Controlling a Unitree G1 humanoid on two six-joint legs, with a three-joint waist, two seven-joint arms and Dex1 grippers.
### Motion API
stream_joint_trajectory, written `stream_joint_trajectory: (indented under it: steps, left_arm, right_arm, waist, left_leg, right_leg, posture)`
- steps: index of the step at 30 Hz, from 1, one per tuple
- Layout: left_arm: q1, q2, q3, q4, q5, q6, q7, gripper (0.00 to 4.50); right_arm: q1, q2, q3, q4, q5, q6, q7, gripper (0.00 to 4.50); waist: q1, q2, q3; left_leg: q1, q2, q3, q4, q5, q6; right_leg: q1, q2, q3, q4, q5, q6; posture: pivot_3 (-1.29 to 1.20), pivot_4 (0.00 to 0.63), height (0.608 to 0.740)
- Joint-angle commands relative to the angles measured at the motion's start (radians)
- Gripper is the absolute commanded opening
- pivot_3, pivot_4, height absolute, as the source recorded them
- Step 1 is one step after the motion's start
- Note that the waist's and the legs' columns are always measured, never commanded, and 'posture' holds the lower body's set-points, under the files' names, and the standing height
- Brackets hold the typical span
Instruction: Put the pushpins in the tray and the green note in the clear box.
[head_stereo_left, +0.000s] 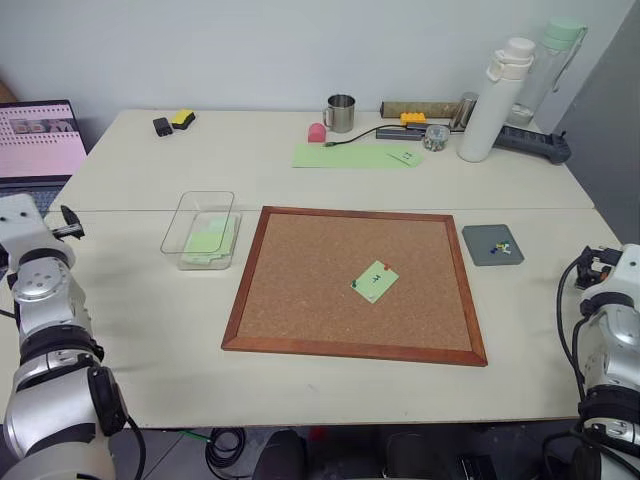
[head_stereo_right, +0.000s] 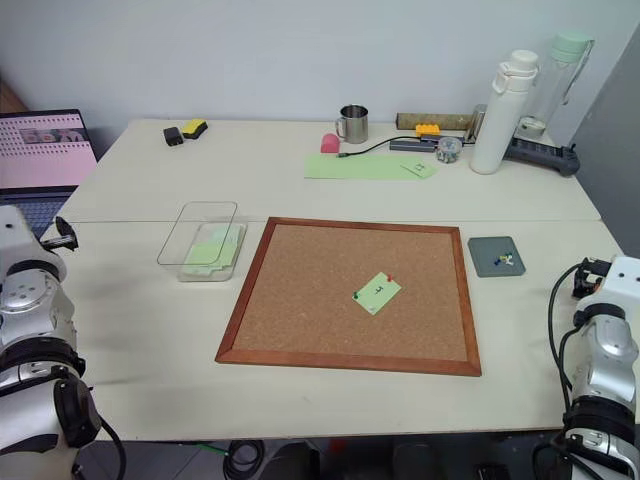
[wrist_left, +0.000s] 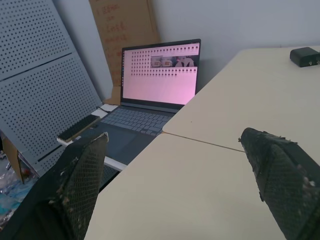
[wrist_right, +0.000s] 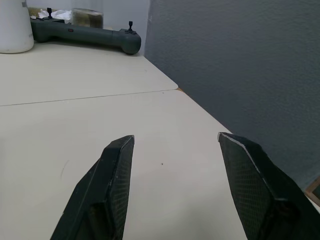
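One small green note (head_stereo_left: 375, 281), dark centre mark.

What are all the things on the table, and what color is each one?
Cork board: one, brown, wood frame, table middle.
Green note: one, light green, pinned on the board.
Pushpins: two, red and dark, at the note's corners.
Clear box: one, transparent, left of the board, green paper inside.
Tray: one, dark grey, right of the board, small pins inside.
Long sheet: one, light green, far side.
Mug: one, metal, far side.
Bottles: two, white and clear, far right.
Laptop: one, pink screen, far left.
Left gripper: black, open.
Right gripper: black, open.
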Motion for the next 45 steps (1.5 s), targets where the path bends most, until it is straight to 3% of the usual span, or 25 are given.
stream_joint_trajectory:
  steps: [1, 38, 42, 45]
  left_arm:
    - [-0.007, 0.025, 0.005, -0.007, -0.007, -0.026, -0.001, 4.5]
    - [-0.085, 0.017, -0.004, 0.029, -0.024, -0.061, -0.033, 4.5]
    - [-0.131, -0.009, 0.006, -0.042, -0.085, -0.036, -0.159, 4.5]
    - [-0.193, -0.08, -0.106, -0.276, -0.175, 0.106, -0.464, 4.5]
  right_arm:
    - [-0.009, -0.027, -0.022, -0.019, 0.008, -0.031, -0.006, 2.79]
    - [0.021, -0.037, -0.034, -0.056, 0.008, -0.026, -0.016, 2.79]
    - [0.025, -0.049, -0.005, -0.109, 0.003, -0.01, 0.025, 2.79]
    - [0.016, -0.062, 0.117, -0.28, 0.106, 0.101, 0.266, 2.79]
  waist:
    - [0.0, 0.0, 0.0]
    - [-0.001, 0.0, 0.0]
    - [0.0, 0.0, 0.0]
    - [0.003, 0.0, 0.0]
  left_leg:
    - [0.0, 0.0, 0.0, 0.0, 0.0, 0.0]
    - [0.0, 0.0, 0.0, 0.0, 0.0, 0.0]
    - [0.0, 0.0, 0.0, 0.0, 0.0, 0.0]
    - [-0.001, 0.0, 0.0, 0.0, 0.0, 0.0]
  right_leg:
    - [0.0, 0.0, 0.0, 0.0, 0.0, 0.0]
    - [0.0, 0.0, 0.0, 0.0, 0.0, 0.0]
    - [0.0, 0.0, 0.0, 0.0, 0.0, 0.0]
    - [0.0, 0.0, 0.0, 0.0, 0.0, 0.0]
  posture:
    - [0.0, 0.15, 0.74]
    - [0.0, 0.15, 0.74]
    - [0.0, 0.15, 0.74]
    - [0.0, 0.15, 0.74]
